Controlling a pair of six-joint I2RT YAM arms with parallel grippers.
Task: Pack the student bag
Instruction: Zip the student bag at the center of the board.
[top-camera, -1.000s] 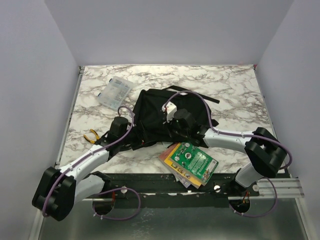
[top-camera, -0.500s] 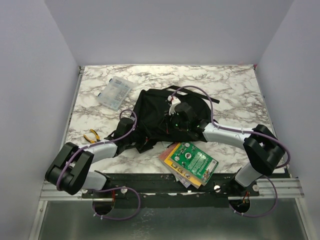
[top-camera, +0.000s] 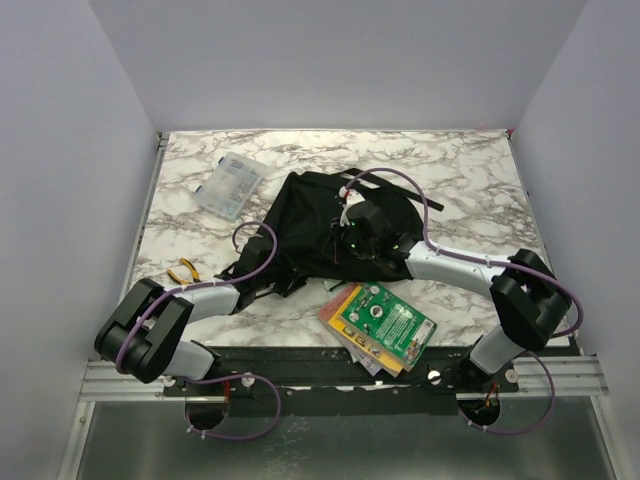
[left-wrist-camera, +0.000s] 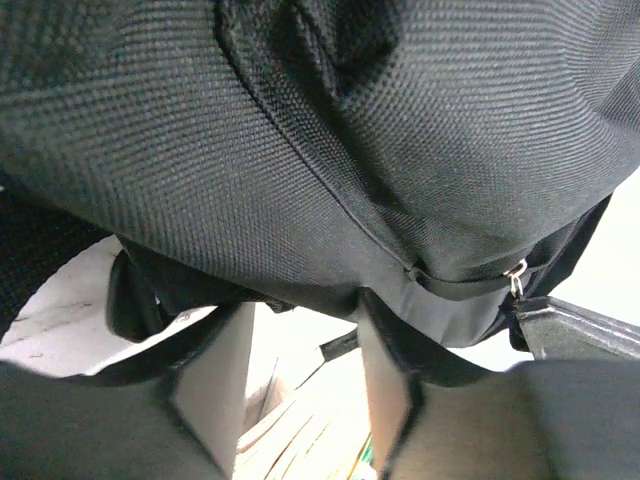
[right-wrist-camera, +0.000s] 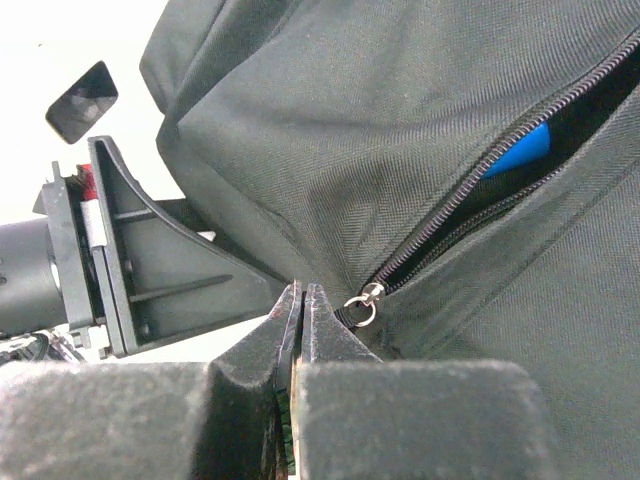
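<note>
The large soft black fabric student bag (top-camera: 310, 215) lies slumped at the middle of the white marbled tabletop (top-camera: 470, 190), and I have a claw on each side of it. My right claw (right-wrist-camera: 302, 300) has its fingers pressed together right at the end of the bag's half-open zipper. The small silver zipper pull (right-wrist-camera: 364, 298) sits just beside the tips, but I cannot tell whether any of it is caught between them. Through the slit a bright blue object (right-wrist-camera: 522, 150) shows inside. My left claw (left-wrist-camera: 303, 325) is low at the bag's near left edge, fingers apart, with the fabric bulging just above the tips and not pinched. I judge it is there to brace the bag while the zipper is worked. The stack of flat books with a green cover (top-camera: 385, 318) waits on the tabletop near the bag's front edge, presumably next to go in.
</note>
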